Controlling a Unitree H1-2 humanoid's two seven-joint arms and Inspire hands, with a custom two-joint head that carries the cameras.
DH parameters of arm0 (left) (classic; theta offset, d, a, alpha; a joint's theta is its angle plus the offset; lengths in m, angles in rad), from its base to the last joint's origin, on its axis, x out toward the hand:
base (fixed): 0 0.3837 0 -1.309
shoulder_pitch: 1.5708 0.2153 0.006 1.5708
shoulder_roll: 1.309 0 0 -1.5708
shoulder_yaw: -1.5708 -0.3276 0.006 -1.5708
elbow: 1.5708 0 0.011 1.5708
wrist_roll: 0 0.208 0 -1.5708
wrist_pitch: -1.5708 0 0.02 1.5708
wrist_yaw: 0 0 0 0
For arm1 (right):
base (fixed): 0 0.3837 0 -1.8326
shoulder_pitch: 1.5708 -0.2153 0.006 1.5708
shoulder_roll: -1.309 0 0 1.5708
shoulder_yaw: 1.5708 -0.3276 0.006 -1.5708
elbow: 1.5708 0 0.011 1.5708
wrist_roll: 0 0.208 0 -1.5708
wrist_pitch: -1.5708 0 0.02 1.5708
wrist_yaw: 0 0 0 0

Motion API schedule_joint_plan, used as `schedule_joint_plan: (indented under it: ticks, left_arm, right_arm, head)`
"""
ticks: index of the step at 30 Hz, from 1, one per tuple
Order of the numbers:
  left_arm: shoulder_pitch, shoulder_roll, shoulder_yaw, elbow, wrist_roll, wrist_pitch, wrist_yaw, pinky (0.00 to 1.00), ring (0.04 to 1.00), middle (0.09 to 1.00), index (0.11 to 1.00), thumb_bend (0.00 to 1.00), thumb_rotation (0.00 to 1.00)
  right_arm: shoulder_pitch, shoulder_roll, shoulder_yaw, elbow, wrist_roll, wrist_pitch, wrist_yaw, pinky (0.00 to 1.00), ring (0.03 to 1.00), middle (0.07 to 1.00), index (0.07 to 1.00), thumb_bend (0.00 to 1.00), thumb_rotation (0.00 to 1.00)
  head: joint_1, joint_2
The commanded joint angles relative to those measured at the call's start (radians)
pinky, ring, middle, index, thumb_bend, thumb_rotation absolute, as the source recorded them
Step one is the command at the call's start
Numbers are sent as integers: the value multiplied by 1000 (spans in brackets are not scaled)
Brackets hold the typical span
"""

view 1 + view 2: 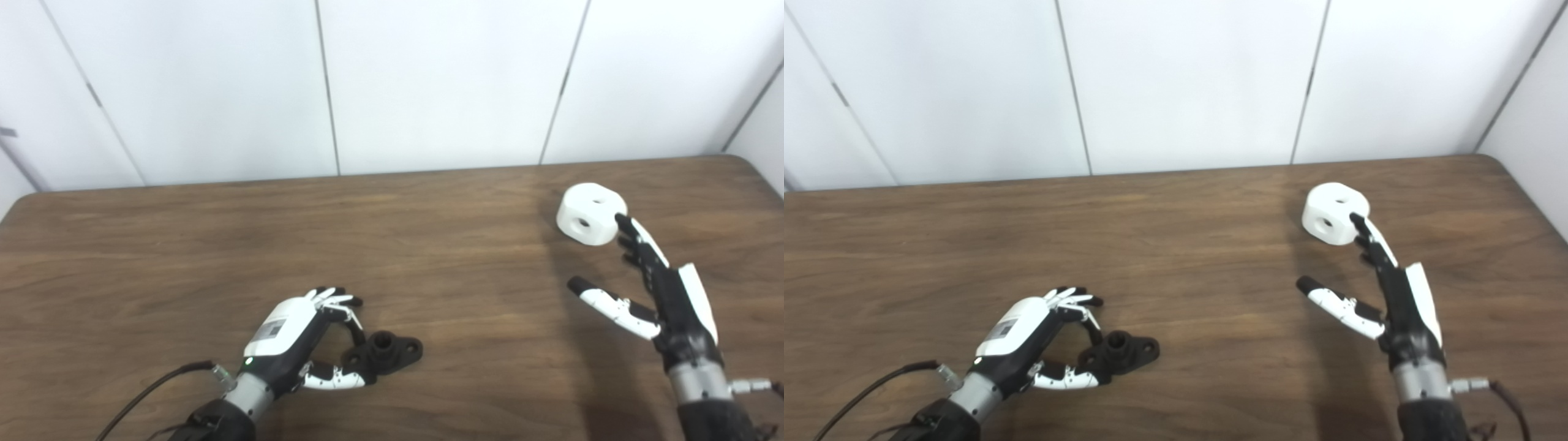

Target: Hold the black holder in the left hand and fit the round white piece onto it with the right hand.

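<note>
Both views look down and forward from the robot's head, high over the near edge of the wooden table (392, 245), taking in the tabletop as far as the white panelled wall (429, 79) behind it. They sit side by side: the right eye view shows everything shifted leftward against the left eye view, and more of the side wall at the right corner. Both share nearly the whole tabletop, with the two arms entering from the bottom edge, at middling closeness.

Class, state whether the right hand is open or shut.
Open: the right hand has its thumb spread from the fingers, whose tips are still short of the round white piece, not gripping it.
</note>
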Motion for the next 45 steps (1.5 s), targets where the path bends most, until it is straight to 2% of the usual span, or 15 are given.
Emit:
schedule_joint_plan:
  ticks: [1, 4, 8, 14, 22, 26, 29, 37, 45]
  left_arm:
    - [34, 25, -7, 6, -6, 14, -55, 972, 939, 836, 487, 519, 56]
    - [39, 26, -2, 4, -7, 11, -54, 968, 936, 833, 487, 519, 57]
    - [43, 32, 2, 3, -8, 6, -58, 956, 933, 833, 487, 520, 57]
    - [51, 40, 14, 8, -10, -11, -56, 943, 926, 830, 487, 520, 57]
    - [63, 54, 39, 24, -21, -55, -48, 939, 922, 825, 487, 520, 57]
    - [66, 64, 48, 28, -27, -75, -48, 927, 917, 821, 487, 520, 58]
    - [69, 70, 56, 28, -37, -78, -54, 928, 919, 824, 487, 520, 59]
    - [73, 84, 65, 24, -53, -88, -62, 923, 923, 825, 488, 519, 59]
    - [76, 87, 70, 28, -60, -107, -51, 925, 917, 819, 487, 520, 57]
  right_arm:
    - [-49, -38, -11, -12, -59, 10, -3, 963, 974, 963, 932, 725, 451]
    - [-91, -76, -10, 1, -126, 37, 3, 976, 993, 981, 928, 755, 419]
    - [-142, -115, -13, 19, -156, 68, 26, 986, 1000, 999, 932, 775, 360]
    - [-216, -142, -12, 49, -191, 112, 42, 927, 1000, 1000, 919, 784, 317]
    - [-324, -185, 0, 133, -224, 186, 91, 863, 1000, 1000, 903, 807, 334]
    - [-381, -201, 8, 208, -257, 193, 127, 900, 1000, 1000, 880, 826, 347]
    - [-431, -192, -10, 267, -305, 193, 196, 936, 1000, 995, 854, 852, 362]
    - [-512, -162, -40, 361, -440, 193, 340, 867, 1000, 980, 815, 915, 370]
    - [-556, -138, -47, 432, -518, 193, 406, 892, 1000, 980, 816, 939, 368]
  head:
    - [-1, 1]
    - [-13, -2]
    - [-27, -3]
    - [-60, -8]
    - [-134, -14]
    - [-171, -10]
    - [-193, -8]
    - [-208, -2]
    - [-230, -2]
